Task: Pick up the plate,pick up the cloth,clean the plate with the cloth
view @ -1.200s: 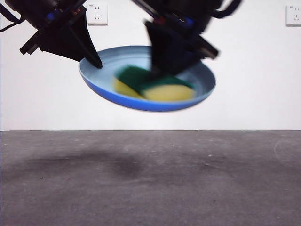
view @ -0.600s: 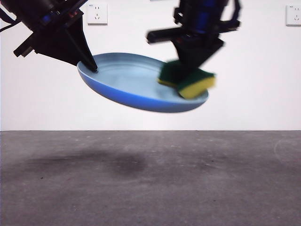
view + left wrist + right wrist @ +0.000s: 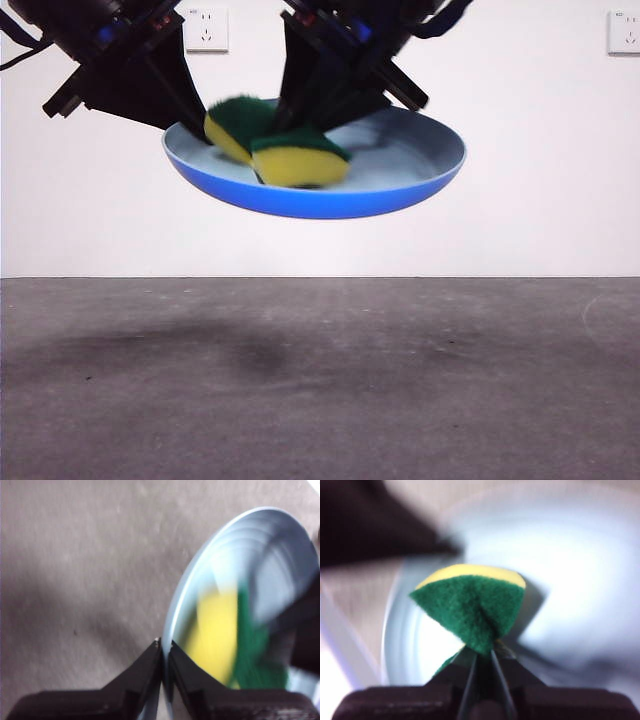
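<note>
Plate cleaning is under way in mid-air, well above the desk. The left tool has its jaws pinched nearly shut on the plate's thin rim, holding it out in front by that one edge alone. The right tool is clamped tight on the cloth, which bulges out past its tips and presses on the plate's inner face, close to the left tool's grip.

Judging from this, the main risk is the plate twisting or slipping out of the left tool: the hold is narrow and on a smooth edge, and any hard push from the cloth far from that grip would lever the plate down. A second risk is the cloth squeezing out of the right tool, since it is pinched across its middle only.

The plate is shallow, round and light blue, darker blue underneath, with a smooth raised rim, tipped slightly toward the front camera. The cloth is a yellow sponge block with a dark green scouring top, blurred in the left wrist view.
</note>
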Controlling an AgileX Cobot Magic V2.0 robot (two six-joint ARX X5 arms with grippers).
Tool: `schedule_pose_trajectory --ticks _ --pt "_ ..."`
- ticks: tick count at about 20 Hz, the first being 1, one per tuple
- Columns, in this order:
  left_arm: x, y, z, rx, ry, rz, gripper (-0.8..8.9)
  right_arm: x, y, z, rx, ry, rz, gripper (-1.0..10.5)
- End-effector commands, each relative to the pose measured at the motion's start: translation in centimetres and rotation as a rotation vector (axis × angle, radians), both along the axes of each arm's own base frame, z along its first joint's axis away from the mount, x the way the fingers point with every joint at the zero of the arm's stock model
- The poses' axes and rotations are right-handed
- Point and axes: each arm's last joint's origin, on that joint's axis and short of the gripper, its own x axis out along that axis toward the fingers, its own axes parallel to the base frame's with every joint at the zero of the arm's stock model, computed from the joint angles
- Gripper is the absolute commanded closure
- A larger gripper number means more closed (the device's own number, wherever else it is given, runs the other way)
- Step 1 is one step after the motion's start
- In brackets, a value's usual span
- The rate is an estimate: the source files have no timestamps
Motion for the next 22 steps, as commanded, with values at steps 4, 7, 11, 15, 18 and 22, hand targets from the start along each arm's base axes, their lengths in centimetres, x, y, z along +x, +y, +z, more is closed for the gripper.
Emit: schedule_pose_trajectory --ticks 4,7,11,15,18,22 --pt "0.4 0.6 0.0 0.155 -0.083 0.146 8.21 -0.8 -2.2 -0.6 -0.347 -0.074 -0.198 9.6" --pt "1.0 0.7 -1.1 0.276 -0.088 0.193 8.21 -1.8 -3.2 2.2 -0.268 -0.181 -0.243 9.6" --pt "2.7 1.1 -3.0 0.378 -0.069 0.230 8.21 -3.0 -4.5 4.9 -0.169 -0.262 -0.265 9.6" --pt "4.7 1.3 -5.9 0.413 0.006 0.241 8.21 -4.5 -5.9 7.2 -0.094 -0.321 -0.280 9.6" --pt "6.0 1.6 -8.3 0.442 0.067 0.250 8.18 -5.3 -6.8 8.3 -0.074 -0.362 -0.309 9.6" --pt "6.8 1.6 -11.0 0.481 0.153 0.240 8.12 -5.5 -7.4 8.7 -0.084 -0.395 -0.353 9.6"
